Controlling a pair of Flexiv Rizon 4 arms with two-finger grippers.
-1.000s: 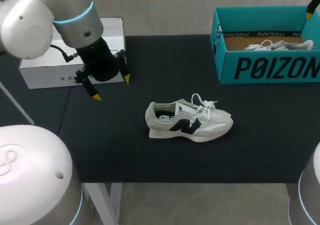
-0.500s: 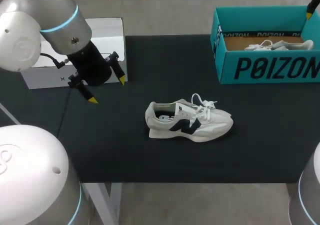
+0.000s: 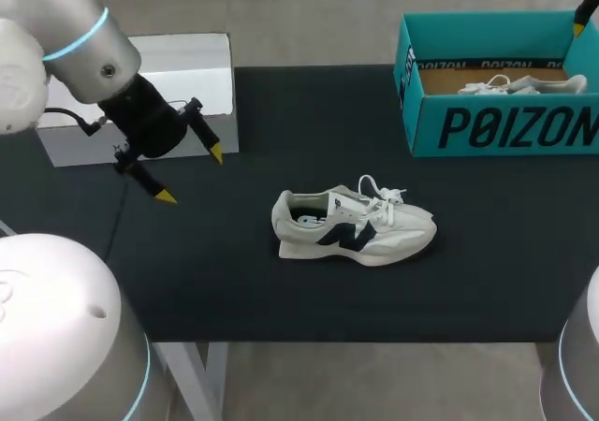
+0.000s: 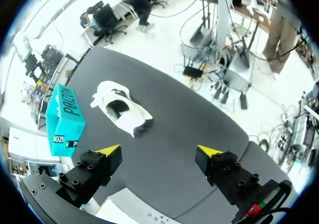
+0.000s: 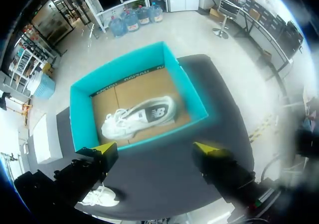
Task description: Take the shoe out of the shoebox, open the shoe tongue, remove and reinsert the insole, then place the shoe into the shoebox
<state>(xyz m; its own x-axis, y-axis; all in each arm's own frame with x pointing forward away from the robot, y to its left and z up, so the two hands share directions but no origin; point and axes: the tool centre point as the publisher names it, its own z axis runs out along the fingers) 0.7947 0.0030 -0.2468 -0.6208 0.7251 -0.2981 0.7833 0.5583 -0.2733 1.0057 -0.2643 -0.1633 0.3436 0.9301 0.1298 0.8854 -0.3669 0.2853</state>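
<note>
A: White shoe (image 3: 354,226) out on the black counter (image 3: 281,290), about mid-counter. Which way is it lying?

B: Long axis runs left to right. Toe points right, heel left, the opening showing at the heel end, laces bunched toward the right half. Nothing is touching it.

A: And the shoebox?

B: Teal shoebox (image 3: 505,126) sits at the far right, lid off. A second white shoe (image 3: 524,84) lies inside along the box's length, laces toward its left end.

A: Left arm (image 3: 84,47)?

B: Over the far left of the counter, just in front of a white box (image 3: 201,65). The left jaws are spread wide and empty, well apart from the shoe.

A: Right side?

B: From the right wrist view the right jaws hang above the shoebox (image 5: 82,114), spread apart, gripping nothing, with the boxed shoe (image 5: 139,115) ahead of them.
</note>
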